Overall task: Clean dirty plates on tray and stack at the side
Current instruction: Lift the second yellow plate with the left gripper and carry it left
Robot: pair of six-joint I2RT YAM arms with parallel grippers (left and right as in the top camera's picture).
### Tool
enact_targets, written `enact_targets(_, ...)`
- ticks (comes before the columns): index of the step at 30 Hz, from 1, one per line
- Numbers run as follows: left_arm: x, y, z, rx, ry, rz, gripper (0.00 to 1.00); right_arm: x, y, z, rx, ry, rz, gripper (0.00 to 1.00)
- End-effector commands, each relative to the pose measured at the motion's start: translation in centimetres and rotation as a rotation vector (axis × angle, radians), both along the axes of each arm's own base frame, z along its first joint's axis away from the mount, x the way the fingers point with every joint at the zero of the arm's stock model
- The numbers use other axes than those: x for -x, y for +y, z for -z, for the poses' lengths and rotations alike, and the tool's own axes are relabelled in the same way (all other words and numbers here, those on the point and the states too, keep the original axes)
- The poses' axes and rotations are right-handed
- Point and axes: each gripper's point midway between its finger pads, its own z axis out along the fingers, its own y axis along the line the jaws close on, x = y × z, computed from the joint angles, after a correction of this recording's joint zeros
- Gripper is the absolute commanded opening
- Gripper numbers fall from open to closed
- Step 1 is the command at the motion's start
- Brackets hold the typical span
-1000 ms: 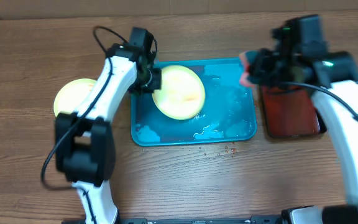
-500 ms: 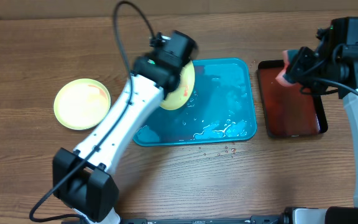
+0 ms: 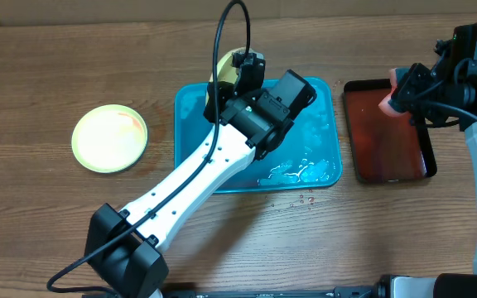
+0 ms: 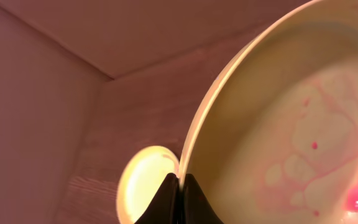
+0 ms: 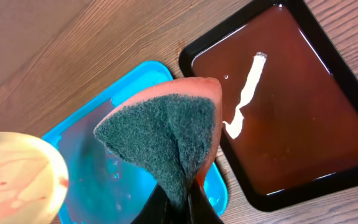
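- Wood-grain worktop fills the overhead view, with a brown wall along its far edge.
- Flat plate, yellow-green, lies at the left, well apart from the tray, with a faint pink tint in its centre. The left wrist view shows it too.
- Left arm reaches diagonally across the tray's near left corner.
- Left tool is pinched tight on the rim of the held plate.
- Held plate stands on edge above the tray's far left corner. Watery pink smears and several red dots mark its inner face.
- Tray, teal, sits mid-worktop, wet, with white foam near its front right corner.
- Droplets dot the wood just in front of the tray.
- Red tray, black-rimmed, lies just right of the teal one and apart from it. It holds dark liquid with a pale streak.
- Right tool clamps a folded sponge, green scouring face outward and orange backing behind, over the red tray's far left corner.
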Motion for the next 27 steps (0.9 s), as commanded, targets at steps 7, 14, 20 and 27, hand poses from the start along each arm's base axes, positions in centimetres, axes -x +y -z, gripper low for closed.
enact_targets(7,1.3,0.2,-5.3,-0.148,-0.245,-0.079,0.04,0.1,-0.4,-0.8,0.02,-0.023,0.006,0.04)
enact_targets(14,2.2,-0.6,-6.9,-0.197,-0.321,-0.083,0.04,0.1,-0.4,-0.7,0.02,-0.023,0.006,0.04)
enact_targets(20,2.3,-0.8,-7.0,-0.201,-0.326,-0.082,0.04,0.1,-0.4,-0.7,0.02,-0.022,0.006,0.04)
enact_targets(27,1.2,-2.3,-2.5,-0.001,-0.135,0.017,0.04,0.4,-0.4,-0.6,0.019,-0.013,0.005,0.04)
